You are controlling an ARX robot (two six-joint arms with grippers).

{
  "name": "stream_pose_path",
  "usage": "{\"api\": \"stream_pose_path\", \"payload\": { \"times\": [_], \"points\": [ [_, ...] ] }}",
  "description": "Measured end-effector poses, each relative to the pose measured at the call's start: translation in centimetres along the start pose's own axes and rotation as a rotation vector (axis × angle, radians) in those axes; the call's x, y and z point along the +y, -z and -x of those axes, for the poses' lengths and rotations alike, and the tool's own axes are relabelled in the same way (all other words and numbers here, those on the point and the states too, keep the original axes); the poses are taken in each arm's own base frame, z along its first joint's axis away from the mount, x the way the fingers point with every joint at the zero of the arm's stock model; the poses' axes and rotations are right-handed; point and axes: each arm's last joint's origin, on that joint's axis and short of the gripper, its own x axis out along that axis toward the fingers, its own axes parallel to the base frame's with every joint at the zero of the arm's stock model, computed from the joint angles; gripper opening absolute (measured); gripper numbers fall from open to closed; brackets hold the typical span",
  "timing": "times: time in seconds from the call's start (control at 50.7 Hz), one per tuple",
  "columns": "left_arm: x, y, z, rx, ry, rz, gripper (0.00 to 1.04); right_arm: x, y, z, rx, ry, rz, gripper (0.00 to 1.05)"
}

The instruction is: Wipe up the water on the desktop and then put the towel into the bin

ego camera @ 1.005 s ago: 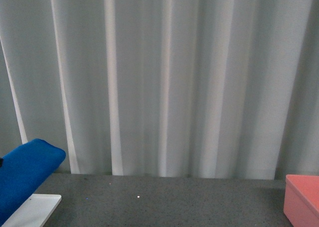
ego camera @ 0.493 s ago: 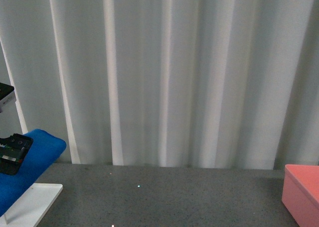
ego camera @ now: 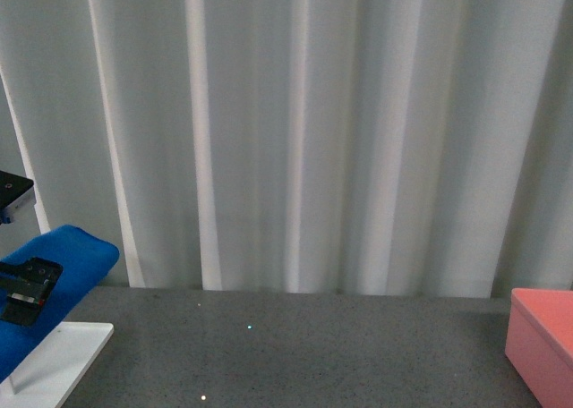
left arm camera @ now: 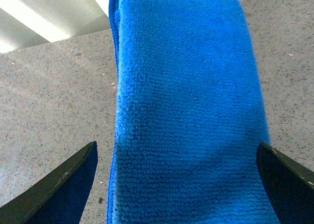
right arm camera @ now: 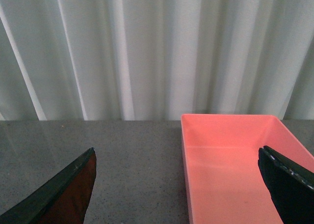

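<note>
The blue towel (ego camera: 76,254) hangs draped over the rack at the far left of the front view. In the left wrist view the towel (left arm camera: 186,111) fills the space between my left gripper's (left arm camera: 179,184) wide-open jaws, with one dark finger (left arm camera: 64,184) on each side. I cannot tell whether they touch it. The salmon-pink bin (ego camera: 542,345) stands at the right edge on the dark speckled desktop (ego camera: 295,354). My right gripper (right arm camera: 179,184) is open and empty, hovering before the bin (right arm camera: 235,160), whose inside shows empty.
The white rack base (ego camera: 63,363) lies under the towel at the lower left. A black part of my left arm (ego camera: 27,292) is in front of the towel. Pale curtains close off the back. A few tiny bright specks (ego camera: 204,396) lie on the desktop.
My left arm has come into the front view at the left, in front of the towel, then sunk a little. The towel still hangs on the rack.
</note>
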Motion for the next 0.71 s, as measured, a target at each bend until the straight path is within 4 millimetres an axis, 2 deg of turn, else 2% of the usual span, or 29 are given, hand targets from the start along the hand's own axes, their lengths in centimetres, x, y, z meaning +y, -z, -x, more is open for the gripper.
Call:
{"api": "stream_pose_path", "payload": {
  "times": [0.335, 0.71],
  "points": [
    [-0.2, 0.0, -0.4, -0.012, -0.024, 0.029, 0.98, 0.0, 0.0, 0.0, 0.000, 0.000, 0.000, 0.98],
    [-0.4, 1.1, -0.8, 0.048, -0.007, 0.090, 0.41, 0.0, 0.0, 0.0, 0.000, 0.000, 0.000, 0.98]
  ]
}}
